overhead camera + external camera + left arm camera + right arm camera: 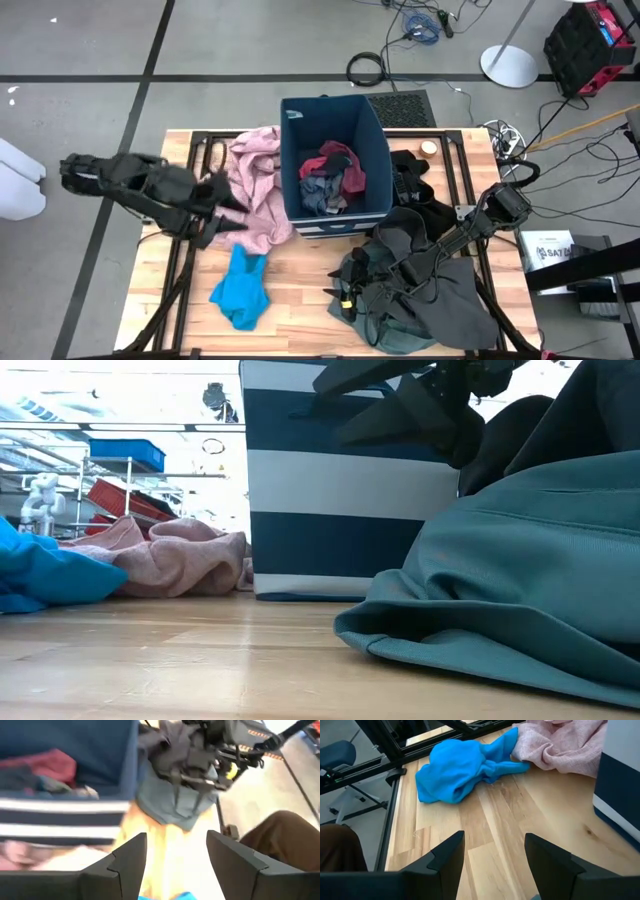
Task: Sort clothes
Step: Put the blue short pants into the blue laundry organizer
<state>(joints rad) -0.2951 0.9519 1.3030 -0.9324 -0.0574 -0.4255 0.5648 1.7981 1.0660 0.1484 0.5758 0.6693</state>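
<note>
- At the table's left edge, the left gripper (222,212) hangs over the near hem of the dusty-pink garment (258,188) — its fingers (125,862) spread, nothing between them.
- Just toward the front, the bright-blue piece (241,288) lies bunched up on bare wood (500,845), touching the pink garment's lower edge; open board lies around its other sides.
- Mid-table, the navy-blue bin (334,165) stands against the back half, the pink garment touching its left wall; red and dark grey pieces (328,178) lie inside.
- Between the bin's front wall and the table's front edge runs a clear strip of wood.
- Right of that, the grey-green garment (425,300) is heaped to the front-right corner, a black one (412,185) behind it beside the bin.
- The right gripper (347,296) sits at the heap's left edge — fingers (445,865) apart, empty.
</note>
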